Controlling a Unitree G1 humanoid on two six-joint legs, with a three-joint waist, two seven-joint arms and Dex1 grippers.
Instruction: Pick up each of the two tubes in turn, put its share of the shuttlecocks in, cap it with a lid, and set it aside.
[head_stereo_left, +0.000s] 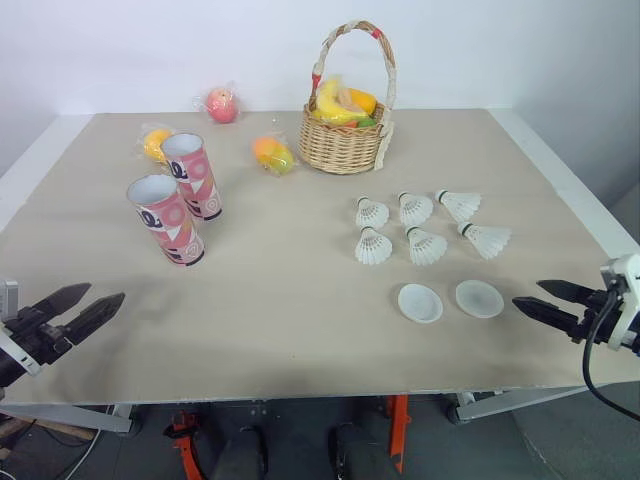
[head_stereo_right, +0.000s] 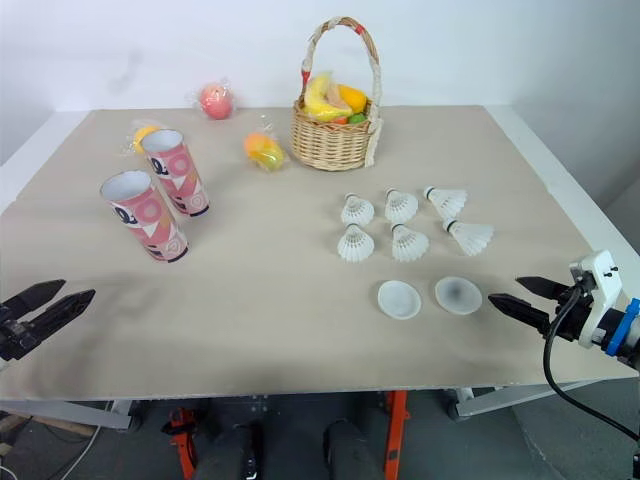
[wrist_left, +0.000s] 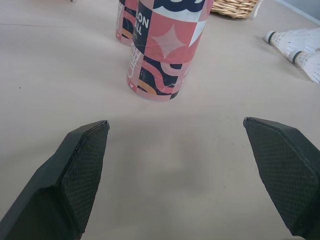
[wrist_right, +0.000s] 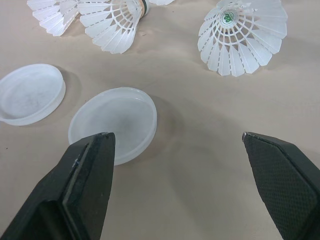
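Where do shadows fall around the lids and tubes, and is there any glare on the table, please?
Right wrist view: the nearer lid throws a soft shadow on the table beside it. Left wrist view: a faint, diffuse shadow lies at the base of the front tube. Left eye view: even light, no glare on the table.

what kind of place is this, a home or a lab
Likely a robot test bench, not a home: a covered table against a white wall, with shuttlecocks, lids and tubes laid out as props.
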